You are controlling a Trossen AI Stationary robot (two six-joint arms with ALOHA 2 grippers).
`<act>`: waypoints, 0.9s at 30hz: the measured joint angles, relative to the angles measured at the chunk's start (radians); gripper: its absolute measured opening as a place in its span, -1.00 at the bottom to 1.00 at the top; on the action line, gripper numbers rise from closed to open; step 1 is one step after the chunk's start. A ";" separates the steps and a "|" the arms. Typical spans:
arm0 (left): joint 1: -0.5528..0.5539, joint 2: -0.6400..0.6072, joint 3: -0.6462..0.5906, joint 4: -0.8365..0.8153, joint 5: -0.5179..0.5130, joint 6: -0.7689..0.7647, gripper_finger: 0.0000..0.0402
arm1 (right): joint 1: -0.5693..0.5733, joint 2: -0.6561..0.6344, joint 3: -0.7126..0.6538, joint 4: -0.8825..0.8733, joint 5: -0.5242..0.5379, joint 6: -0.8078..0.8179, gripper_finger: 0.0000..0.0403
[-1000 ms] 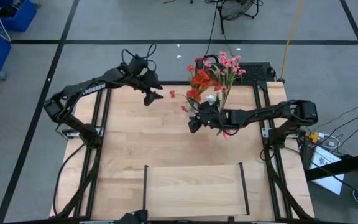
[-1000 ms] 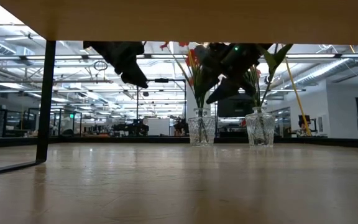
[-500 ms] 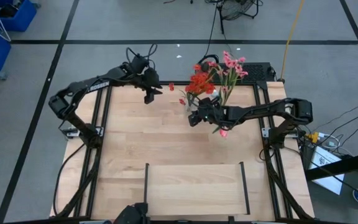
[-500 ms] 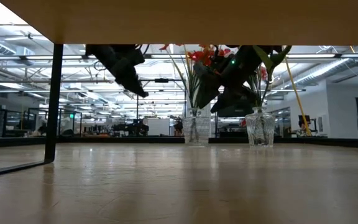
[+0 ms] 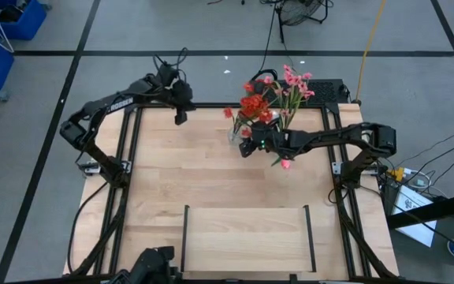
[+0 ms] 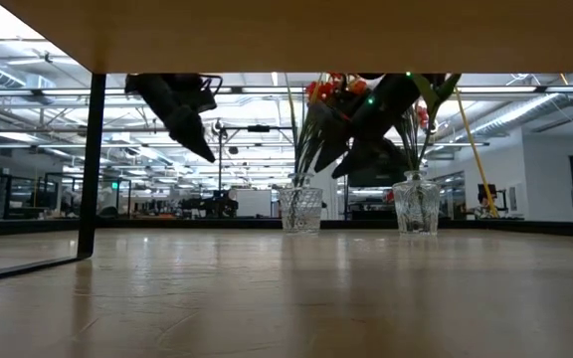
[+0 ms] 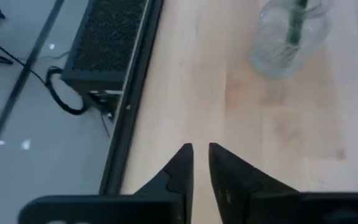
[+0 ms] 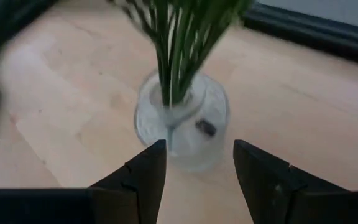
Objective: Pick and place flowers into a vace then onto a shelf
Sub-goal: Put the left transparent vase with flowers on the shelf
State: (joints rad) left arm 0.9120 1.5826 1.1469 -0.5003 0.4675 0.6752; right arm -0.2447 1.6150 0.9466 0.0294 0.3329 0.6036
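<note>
I take the vase (image 8: 180,121) holding the red flowers (image 5: 253,105) as my reference; it stands on the table (image 5: 180,170) toward the far edge, and in the low view it reads as the clear glass (image 6: 299,208) left of a second glass vase (image 6: 416,204), which holds the pink flowers (image 5: 292,82). My right gripper (image 8: 196,171) sits just short of the red bunch's vase, fingers partly open with the glass lined up in the gap between them but not yet touched, as far as I can see; nothing is in its grasp. My left gripper (image 7: 201,163) hovers well off to the side of the vase, over the far left part of the table near its edge, its two fingers drawn almost together with only a thin slit left and nothing between them, and that arm is still moving. The shelf (image 5: 247,239) lies at the near edge of the table, well apart from the vase, and bare. The step in hand, as I judge it, is taking hold of the vase to carry it there. To do it well I would ease forward until the fingers straddle the widest part of the glass, stay low under the stems (image 8: 178,46) so they are not crushed, close gently because glass is slick, and lift straight up, since the tall bunch makes it top-heavy and the second vase stands near.
</note>
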 joint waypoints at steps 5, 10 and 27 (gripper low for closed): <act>0.044 0.000 0.000 -0.005 0.023 0.049 -0.95 | -0.028 0.000 0.000 0.071 -0.032 -0.025 -0.10; 0.077 0.000 0.000 0.025 0.076 0.050 -0.95 | -0.053 0.000 0.000 0.079 -0.078 -0.042 -0.10; 0.108 0.016 0.000 0.093 0.127 0.061 -0.98 | -0.092 0.000 0.000 0.073 -0.208 -0.095 -0.39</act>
State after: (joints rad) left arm 1.0201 1.5984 1.1469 -0.4070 0.5943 0.7362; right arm -0.3367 1.6146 0.9466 0.1022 0.1252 0.5088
